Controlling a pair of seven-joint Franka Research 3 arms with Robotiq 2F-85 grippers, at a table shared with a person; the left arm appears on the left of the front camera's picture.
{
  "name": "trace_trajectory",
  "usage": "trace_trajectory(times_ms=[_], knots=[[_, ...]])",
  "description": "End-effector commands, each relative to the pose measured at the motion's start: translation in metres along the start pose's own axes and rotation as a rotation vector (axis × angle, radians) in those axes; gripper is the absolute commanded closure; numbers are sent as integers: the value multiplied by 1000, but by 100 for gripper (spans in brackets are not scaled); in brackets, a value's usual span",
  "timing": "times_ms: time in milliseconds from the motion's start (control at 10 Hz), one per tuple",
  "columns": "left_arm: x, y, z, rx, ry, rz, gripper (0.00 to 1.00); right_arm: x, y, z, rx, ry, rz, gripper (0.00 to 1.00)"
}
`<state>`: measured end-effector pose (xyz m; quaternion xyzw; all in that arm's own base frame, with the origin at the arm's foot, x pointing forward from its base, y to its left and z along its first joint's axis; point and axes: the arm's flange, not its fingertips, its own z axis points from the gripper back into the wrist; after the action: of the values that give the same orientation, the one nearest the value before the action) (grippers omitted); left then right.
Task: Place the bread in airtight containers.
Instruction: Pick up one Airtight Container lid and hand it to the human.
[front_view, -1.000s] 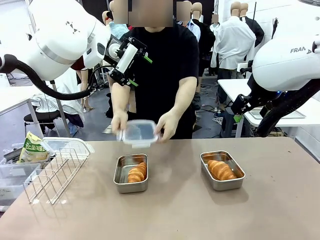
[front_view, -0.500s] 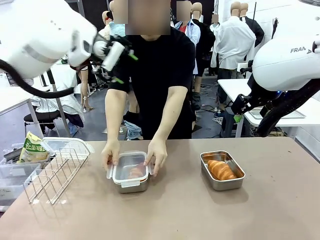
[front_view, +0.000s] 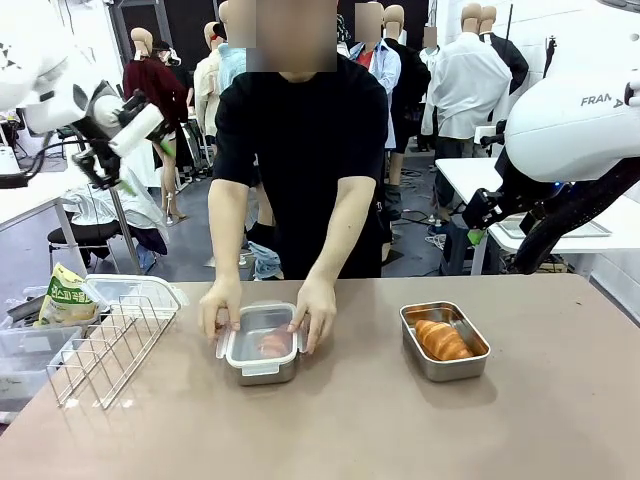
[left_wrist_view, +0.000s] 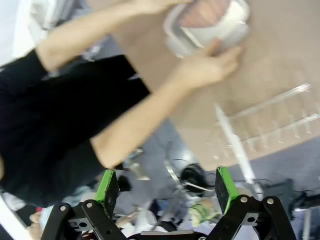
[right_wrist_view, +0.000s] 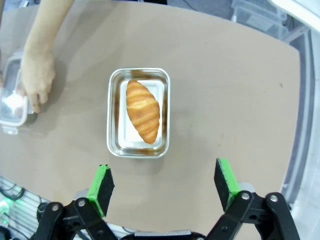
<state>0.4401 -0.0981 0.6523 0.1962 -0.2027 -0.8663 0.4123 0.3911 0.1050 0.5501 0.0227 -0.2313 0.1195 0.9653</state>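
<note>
Lid (front_view: 262, 335) now covers left container (front_view: 262, 374); left end effector (front_view: 138, 165) swung away.

The croissant (front_view: 442, 340) in the open tub (front_view: 450, 370) near the surface's (front_view: 400, 430) right edge is golden-brown with darker ridged bands, set against shiny silver steel, and the surface is a plain dull brown. The other tub (front_view: 280, 376) carries a cloudy whitish lid (front_view: 262, 335) (an orange-brown blur shows through it), and the person behind it wears a plain black shirt (front_view: 300, 150). The right gripper (right_wrist_view: 162, 172) is black, its fingers (right_wrist_view: 101, 187) padded green.
</note>
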Motion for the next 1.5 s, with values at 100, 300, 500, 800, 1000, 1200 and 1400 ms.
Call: trace_trajectory(times_ms=[100, 300, 500, 800, 1000, 1200, 1400], knots=[[-32, 5, -18, -250, -17, 43, 0, 0, 0, -1, 1, 0, 0, 0], [-47, -17, -40, -414, -35, 166, 0, 0, 0, -1, 1, 0, 0, 0], [-65, -38, -69, -439, 31, 275, 0, 0, 0, -1, 1, 0, 0, 0], [-69, -48, -80, -402, 49, 286, 0, 0, 0, -1, 1, 0, 0, 0], [-70, -43, -76, -381, 32, 293, 0, 0, 0, -1, 1, 0, 0, 0], [-73, -43, -81, -411, 22, 279, 0, 0, 0, -1, 1, 0, 0, 0], [-73, -43, -81, -411, 22, 279, 0, 0, 0, -1, 1, 0, 0, 0]])
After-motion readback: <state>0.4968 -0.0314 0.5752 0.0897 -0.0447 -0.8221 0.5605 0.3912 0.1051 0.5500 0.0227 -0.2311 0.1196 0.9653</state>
